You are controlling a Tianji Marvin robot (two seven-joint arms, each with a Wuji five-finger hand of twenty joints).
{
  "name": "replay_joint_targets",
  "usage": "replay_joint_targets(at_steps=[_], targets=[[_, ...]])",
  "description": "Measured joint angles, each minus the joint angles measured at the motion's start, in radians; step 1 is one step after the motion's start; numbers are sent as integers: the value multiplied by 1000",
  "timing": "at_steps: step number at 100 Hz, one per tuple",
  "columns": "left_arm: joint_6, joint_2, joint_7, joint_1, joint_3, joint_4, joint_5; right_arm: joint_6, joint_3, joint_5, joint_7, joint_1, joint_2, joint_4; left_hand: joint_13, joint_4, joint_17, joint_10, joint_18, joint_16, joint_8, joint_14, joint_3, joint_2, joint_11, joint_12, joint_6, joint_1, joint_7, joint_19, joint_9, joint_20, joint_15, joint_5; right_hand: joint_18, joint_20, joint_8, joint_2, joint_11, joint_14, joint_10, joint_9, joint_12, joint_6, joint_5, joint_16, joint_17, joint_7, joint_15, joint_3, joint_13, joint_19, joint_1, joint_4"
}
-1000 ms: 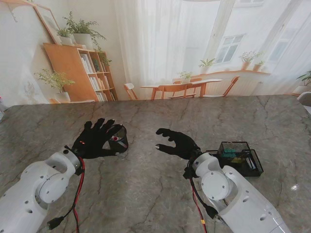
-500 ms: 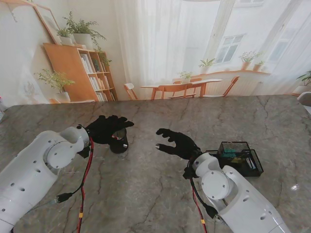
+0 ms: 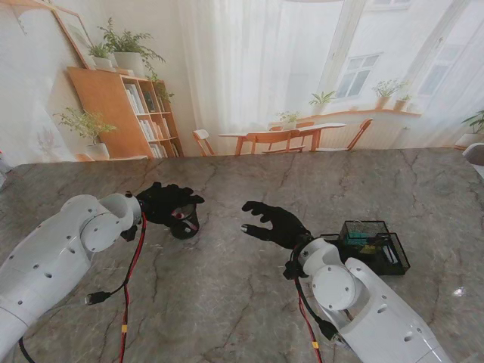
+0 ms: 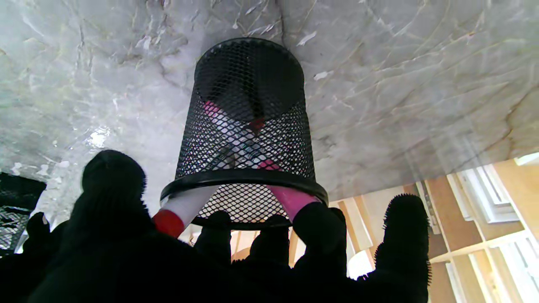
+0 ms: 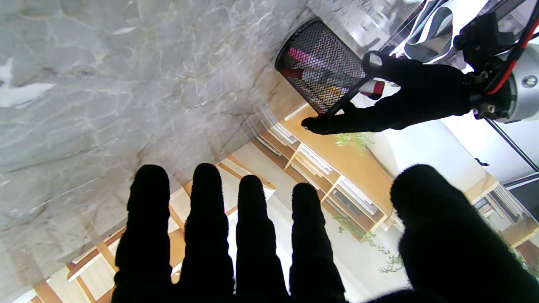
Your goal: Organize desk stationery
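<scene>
A black mesh pen cup stands upright on the marble table, left of centre. In the left wrist view the cup holds a pink marker and a white marker with a red cap, crossed and sticking out past the rim. My left hand hovers over the cup's rim with its fingers apart, some touching the marker ends; it grips nothing that I can see. My right hand is open above the table's middle, its fingers spread and apart from the cup.
A black mesh organiser tray with small items inside sits on the table to the right, beside my right forearm. Red and black cables hang from both wrists. The table's far edge meets a printed room backdrop.
My left arm has swung down and inward, carrying the hand from the cup's near-left side to above its rim. The cup and the right hand stay where they were.
</scene>
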Motion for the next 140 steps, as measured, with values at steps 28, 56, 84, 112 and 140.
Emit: replay_joint_targets(at_steps=[28, 56, 84, 112, 140], targets=[[28, -3, 44, -6, 13, 24, -12, 8, 0, -2, -8, 0, -2, 0, 216, 1, 290, -4, -137, 329, 166, -16, -29, -120, 33, 216, -49, 202, 78, 319, 87, 244, 193, 51, -2, 0, 0, 0, 0, 0, 1, 11, 9, 0, 0, 0, -1, 0, 3, 0, 0, 0, 0, 0], [31, -11, 101, -14, 30, 58, -84, 10, 10, -12, -20, -8, -5, -1, 302, 5, 558, 22, -345, 575, 309, 36, -88, -208, 111, 420, -62, 232, 190, 455, 190, 255, 344, 155, -3, 0, 0, 2, 1, 0, 1, 11, 9, 1, 15, 0, -2, 2, 4, -3, 0, 0, 0, 0], [-12, -21, 179, -43, 107, 94, -153, 10, 49, -49, -44, -43, -5, -29, 341, 23, 669, 21, -415, 637, 383, 42, -134, -242, 234, 491, -62, 236, 269, 465, 206, 254, 412, 176, -4, 0, 0, 13, 1, 0, 1, 12, 9, 1, 16, 0, -2, 2, 5, -3, 0, 0, 1, 0], [-33, -48, 212, -65, 187, 103, -244, 10, 71, -67, -68, -66, -5, -50, 367, 31, 722, 20, -418, 649, 429, 48, -153, -274, 296, 507, -63, 236, 329, 452, 229, 254, 442, 174, -4, 0, 0, 13, 8, 0, 1, 13, 9, 1, 24, 0, -2, 2, 6, -3, 0, 0, 2, 0], [-48, -94, 281, -118, 314, 143, -346, 10, 80, -76, -85, -75, -5, -56, 381, 4, 743, 22, -418, 649, 454, 52, -160, -274, 304, 507, -63, 236, 331, 402, 243, 269, 442, 174, -4, 0, 0, 13, 8, 0, 1, 24, 9, 1, 25, 0, -4, 2, 6, -3, 0, 0, 2, 0]])
